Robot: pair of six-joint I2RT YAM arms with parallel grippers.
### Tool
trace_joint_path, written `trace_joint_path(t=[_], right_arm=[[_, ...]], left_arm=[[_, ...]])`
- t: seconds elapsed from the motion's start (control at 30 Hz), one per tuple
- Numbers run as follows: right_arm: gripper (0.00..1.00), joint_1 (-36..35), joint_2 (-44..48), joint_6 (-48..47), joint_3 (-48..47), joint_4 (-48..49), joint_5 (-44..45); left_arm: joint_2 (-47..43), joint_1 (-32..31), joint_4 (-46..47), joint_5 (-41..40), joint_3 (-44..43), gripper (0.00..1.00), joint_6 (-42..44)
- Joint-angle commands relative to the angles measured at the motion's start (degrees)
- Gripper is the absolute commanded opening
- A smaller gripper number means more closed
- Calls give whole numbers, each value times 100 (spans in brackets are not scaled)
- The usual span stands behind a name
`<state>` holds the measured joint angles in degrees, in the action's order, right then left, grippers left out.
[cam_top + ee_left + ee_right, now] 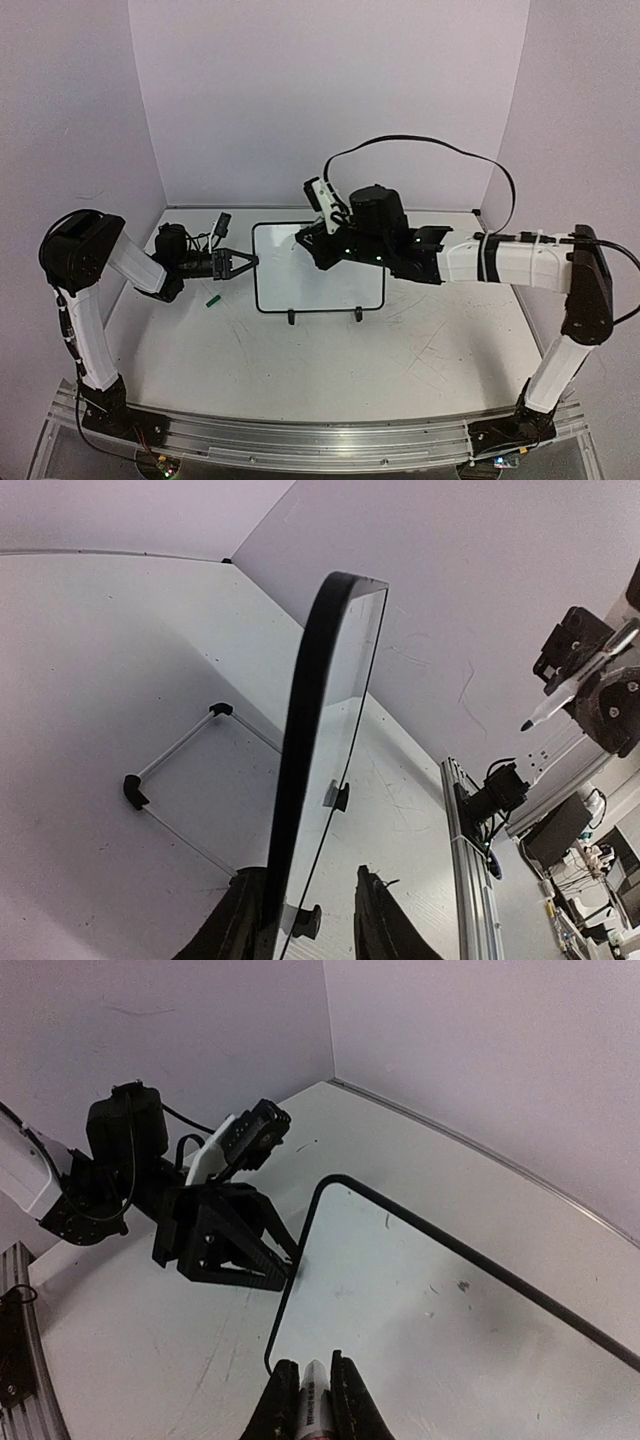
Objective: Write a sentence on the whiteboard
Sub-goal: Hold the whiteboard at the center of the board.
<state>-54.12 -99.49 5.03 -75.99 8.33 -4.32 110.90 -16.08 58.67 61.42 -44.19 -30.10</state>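
The whiteboard's (300, 285) edge sits between left gripper's (245, 263) narrow, unclamped jaws (right gripper (314, 1370) pinches a marker (313, 1407)).

Whiteboard (320, 280) — white, thin black frame; marker (572, 683) white, black-tipped; tabletop (300, 365) white, scratched grey — one green scrap (213, 299).

The whiteboard (320, 285) sat about the middle of the table (420, 350), its feet at the near edge, with the left arm's fingers (238, 925) on either side of its left edge. The right arm's fingers (285, 1405), a marker (312, 1410) between them, hung over the board's upper left part. A small piece (213, 298) lay on the table just left of the board.
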Motion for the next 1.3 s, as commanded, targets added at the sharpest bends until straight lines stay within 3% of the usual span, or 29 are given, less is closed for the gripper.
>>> trace_joint_path(t=[0.0,0.2,0.47,0.97,1.27], right_arm=[[0,-301,-695,-636,-964,-49,935],[0,-420,-1332,-738,-1635,-50,1018],[0,-451,-1299,-745,-1429,146,1063],[0,-519,-1719,-906,-1998,328,1704],[0,-513,-2144,-1063,-2579,254,1718]], left_arm=[[150,57,379,262,-216,31,47],[235,114,385,275,-222,25,148],[503,126,385,521,-416,26,205],[600,125,400,333,-396,4,388],[414,124,405,90,-194,0,607]])
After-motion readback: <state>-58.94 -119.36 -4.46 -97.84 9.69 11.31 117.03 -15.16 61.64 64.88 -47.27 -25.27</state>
